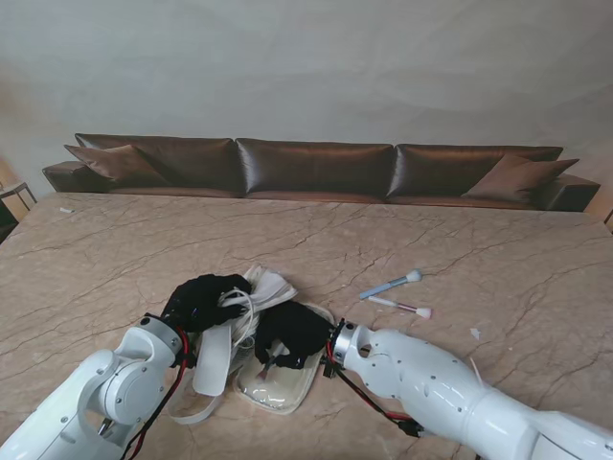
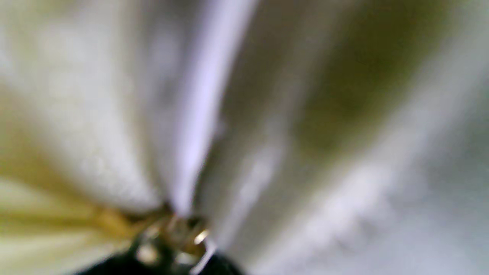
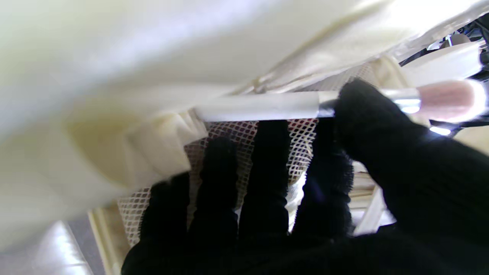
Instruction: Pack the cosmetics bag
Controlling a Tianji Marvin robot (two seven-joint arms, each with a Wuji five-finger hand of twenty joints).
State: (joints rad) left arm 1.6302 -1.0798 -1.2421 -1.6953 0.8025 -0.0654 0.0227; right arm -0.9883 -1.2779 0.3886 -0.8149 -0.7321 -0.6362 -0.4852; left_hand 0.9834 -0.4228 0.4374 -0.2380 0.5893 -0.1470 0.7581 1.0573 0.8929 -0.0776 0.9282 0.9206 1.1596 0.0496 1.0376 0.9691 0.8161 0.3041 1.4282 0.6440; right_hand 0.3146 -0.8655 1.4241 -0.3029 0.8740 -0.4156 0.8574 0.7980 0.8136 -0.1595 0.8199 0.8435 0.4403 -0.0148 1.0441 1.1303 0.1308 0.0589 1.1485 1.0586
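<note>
A cream cosmetics bag [image 1: 278,383] lies open on the table in front of me. My left hand [image 1: 204,299], in a black glove, is shut on the bag's raised flap and straps [image 1: 257,289]; its wrist view shows only blurred cream fabric [image 2: 114,126]. My right hand [image 1: 290,333] is inside the open bag, part open around a makeup brush [image 3: 290,105] with a white handle and pink bristles, lying between thumb and fingers against the mesh pocket [image 3: 229,133]. A blue-handled brush [image 1: 391,284] and a pink-tipped brush [image 1: 402,307] lie on the table to the right.
A white strap [image 1: 213,362] hangs from the bag toward me beside the left arm. A brown sofa [image 1: 316,168] runs along the table's far edge. A small pale scrap [image 1: 475,334] lies at the right.
</note>
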